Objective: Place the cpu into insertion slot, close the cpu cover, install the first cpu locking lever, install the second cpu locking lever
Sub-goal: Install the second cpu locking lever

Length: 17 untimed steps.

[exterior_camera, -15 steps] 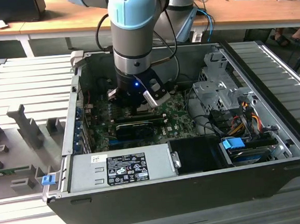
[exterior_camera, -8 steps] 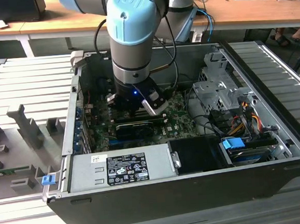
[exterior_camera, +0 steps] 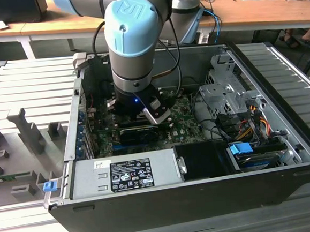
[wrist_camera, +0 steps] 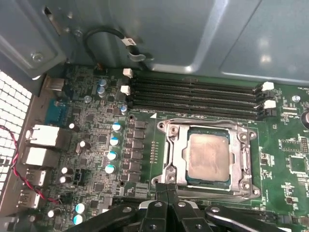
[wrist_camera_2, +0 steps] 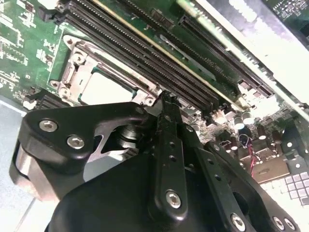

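I have the arm reaching down into the open computer case, its wrist low over the green motherboard. In the first wrist view the cpu already lies flat in the insertion slot, its pale face showing through the window of the cpu cover, which appears folded down around it (so the first two steps look done to me, though I can't confirm the cover is fully seated). I can't pick out the locking levers clearly enough to say whether either is latched.

The gripper sits right at the near edge of the socket frame, and its two fingers are pressed together with no gap and nothing between them. That reads to me as a pushing posture: a closed tip makes a narrow, stiff point for working along the rim where a lever would run. In the second wrist view the same closed gripper tip comes down just beside the socket corner, next to the long black memory slots. The slots run close along both sides of the socket, including the edge where the gripper is.
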### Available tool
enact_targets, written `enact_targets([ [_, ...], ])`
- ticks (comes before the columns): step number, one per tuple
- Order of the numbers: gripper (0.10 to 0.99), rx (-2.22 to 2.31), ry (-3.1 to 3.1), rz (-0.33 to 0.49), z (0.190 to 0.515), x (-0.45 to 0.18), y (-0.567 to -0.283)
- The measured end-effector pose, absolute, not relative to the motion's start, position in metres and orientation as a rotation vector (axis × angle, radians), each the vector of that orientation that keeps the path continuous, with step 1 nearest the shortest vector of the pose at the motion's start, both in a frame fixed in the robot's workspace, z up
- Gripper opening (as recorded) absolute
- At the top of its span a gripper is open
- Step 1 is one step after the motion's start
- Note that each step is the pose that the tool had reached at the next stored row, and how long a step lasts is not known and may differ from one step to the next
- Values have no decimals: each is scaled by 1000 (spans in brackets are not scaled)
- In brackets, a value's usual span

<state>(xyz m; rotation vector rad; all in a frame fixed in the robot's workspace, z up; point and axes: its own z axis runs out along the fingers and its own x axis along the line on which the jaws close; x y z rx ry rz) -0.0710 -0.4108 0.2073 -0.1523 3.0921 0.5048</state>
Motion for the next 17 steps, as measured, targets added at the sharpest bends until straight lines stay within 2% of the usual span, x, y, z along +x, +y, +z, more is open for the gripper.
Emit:
enact_targets([
  [10,106,-153,3070,596,190,-76,-411],
  [17,106,-153,3069,599,198,-76,-411],
])
